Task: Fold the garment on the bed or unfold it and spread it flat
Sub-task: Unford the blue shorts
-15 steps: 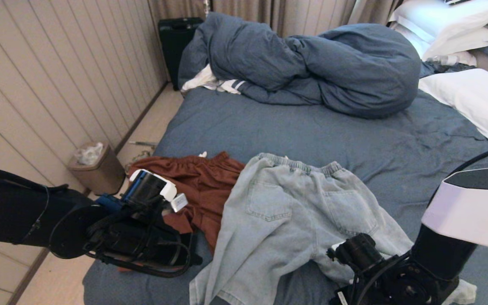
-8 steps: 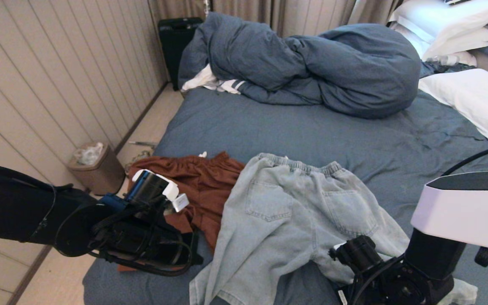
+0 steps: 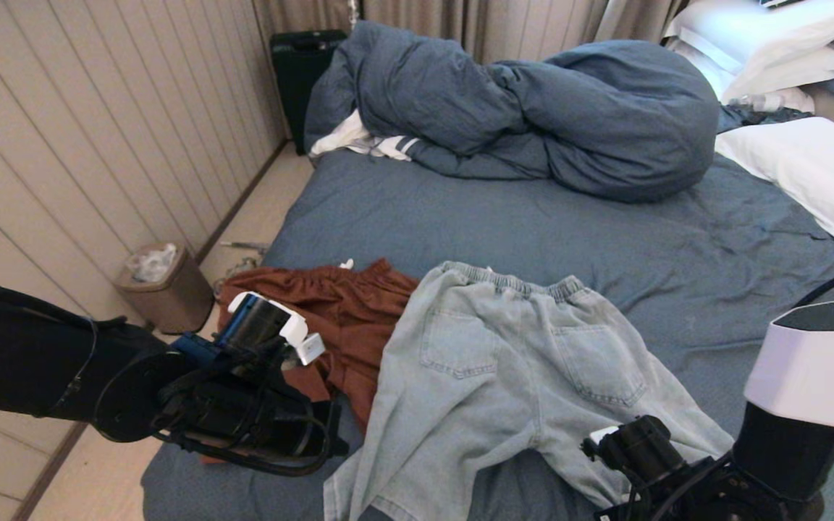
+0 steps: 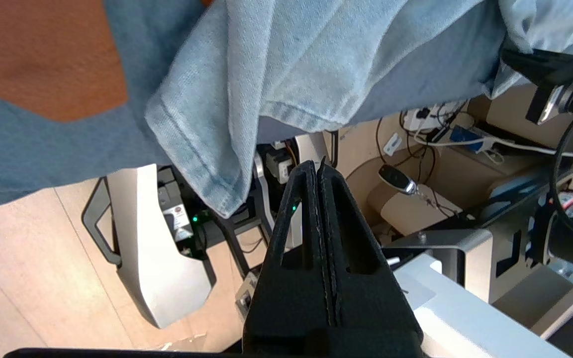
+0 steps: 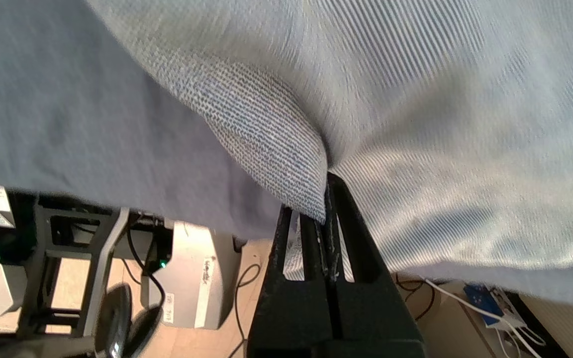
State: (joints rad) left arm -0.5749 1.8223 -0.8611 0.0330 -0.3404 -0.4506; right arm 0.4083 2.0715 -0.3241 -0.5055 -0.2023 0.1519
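though hidden overhead, right claw [image 5: 327,189] pinches jeans [image 5: 416,124]; left claw [image 4: 318,171] closed, empty.

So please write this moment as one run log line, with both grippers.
left gripper: shut, empty, beside jeans hem | right gripper: shut on jeans leg | jeans: on bed, partly over brown garment
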